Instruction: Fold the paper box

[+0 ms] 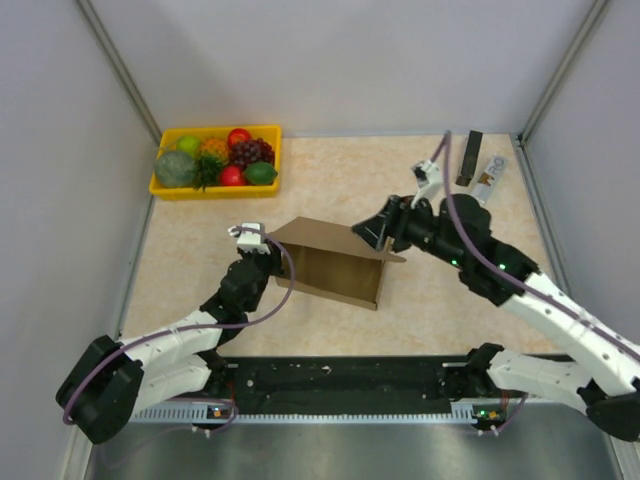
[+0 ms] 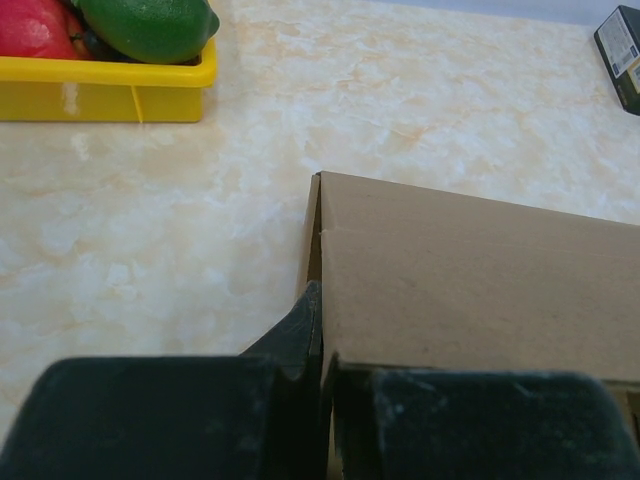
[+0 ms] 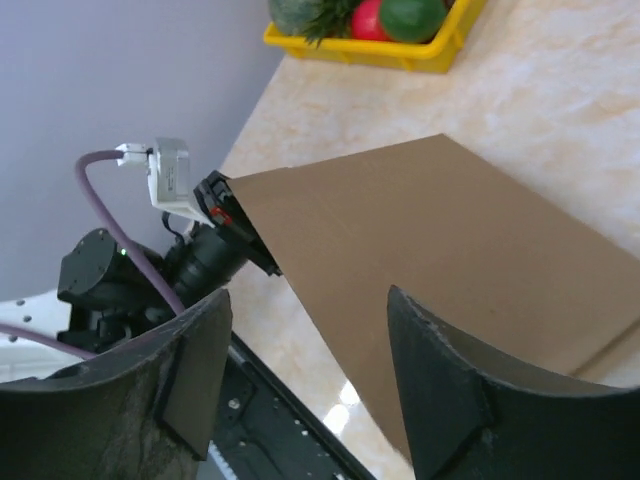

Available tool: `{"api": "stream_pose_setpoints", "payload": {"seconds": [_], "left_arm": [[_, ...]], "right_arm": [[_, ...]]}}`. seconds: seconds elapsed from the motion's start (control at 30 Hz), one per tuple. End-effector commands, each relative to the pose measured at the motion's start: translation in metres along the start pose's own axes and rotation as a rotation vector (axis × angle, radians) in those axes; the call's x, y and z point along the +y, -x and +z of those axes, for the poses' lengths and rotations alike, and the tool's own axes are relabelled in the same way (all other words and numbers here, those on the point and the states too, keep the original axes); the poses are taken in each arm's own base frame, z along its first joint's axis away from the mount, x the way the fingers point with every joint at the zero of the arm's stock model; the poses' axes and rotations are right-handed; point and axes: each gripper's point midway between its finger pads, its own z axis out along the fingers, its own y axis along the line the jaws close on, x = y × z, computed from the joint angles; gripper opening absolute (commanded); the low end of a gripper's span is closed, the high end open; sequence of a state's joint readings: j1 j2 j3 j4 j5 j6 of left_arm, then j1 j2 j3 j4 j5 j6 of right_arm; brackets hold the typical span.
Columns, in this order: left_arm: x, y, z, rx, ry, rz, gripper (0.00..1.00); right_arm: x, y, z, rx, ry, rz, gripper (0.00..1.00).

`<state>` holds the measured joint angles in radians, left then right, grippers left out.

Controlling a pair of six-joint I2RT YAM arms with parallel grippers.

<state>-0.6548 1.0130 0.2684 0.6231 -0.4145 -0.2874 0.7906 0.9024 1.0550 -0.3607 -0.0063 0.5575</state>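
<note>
text: none legible | dark box label: too small to read

We record the paper box as plain brown cardboard, matt and dry-looking, with a faint fibrous grain and raw cut edges. The table presents a smooth, beige marbled top with a slight sheen. The tray is glossy yellow plastic. The green fruit in it has a shiny, finely pebbled skin. On the left claw we note fingers of black, matt material, lightly scuffed and dusty. The right claw shows the same dull black finish, coarse in texture. The left arm's shell looks like smooth white plastic. The cable has a purple, rubbery jacket.
</note>
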Motion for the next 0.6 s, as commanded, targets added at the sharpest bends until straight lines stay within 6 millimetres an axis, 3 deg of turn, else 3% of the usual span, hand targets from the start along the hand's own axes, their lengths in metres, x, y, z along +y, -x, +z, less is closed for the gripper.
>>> {"api": "stream_pose_setpoints", "payload": {"seconds": [0.0,0.03,0.07,0.23,0.4,0.47,0.5,0.57], "left_arm": [[0.009,-0.021,-0.003,0.065,0.039,0.007,0.01],[0.009,-0.022,-0.003,0.068,0.037,0.007,0.01],[0.009,-0.023,-0.003,0.071,0.038,0.010,0.01],[0.005,-0.024,-0.003,0.089,0.019,0.018,0.05],[-0.004,-0.030,-0.009,0.164,-0.029,0.019,0.34],[-0.009,-0.036,-0.017,0.218,-0.050,-0.009,0.40],[-0.010,-0.039,-0.020,0.241,-0.060,-0.016,0.56],[-0.013,-0.049,-0.035,0.318,-0.081,-0.044,0.61]], "right_arm": [[0.026,-0.001,0.050,0.022,0.189,0.219,0.59],[0.016,-0.003,0.068,0.017,0.188,0.262,0.51],[0.020,0.005,0.078,-0.024,0.230,0.321,0.50],[0.006,-0.030,0.111,0.070,0.308,0.389,0.44],[-0.011,-0.066,0.116,0.112,0.317,0.389,0.44],[-0.013,-0.074,0.117,0.124,0.331,0.365,0.44],[-0.017,-0.086,0.118,0.151,0.335,0.367,0.44],[-0.017,-0.091,0.120,0.152,0.359,0.355,0.44]]}}
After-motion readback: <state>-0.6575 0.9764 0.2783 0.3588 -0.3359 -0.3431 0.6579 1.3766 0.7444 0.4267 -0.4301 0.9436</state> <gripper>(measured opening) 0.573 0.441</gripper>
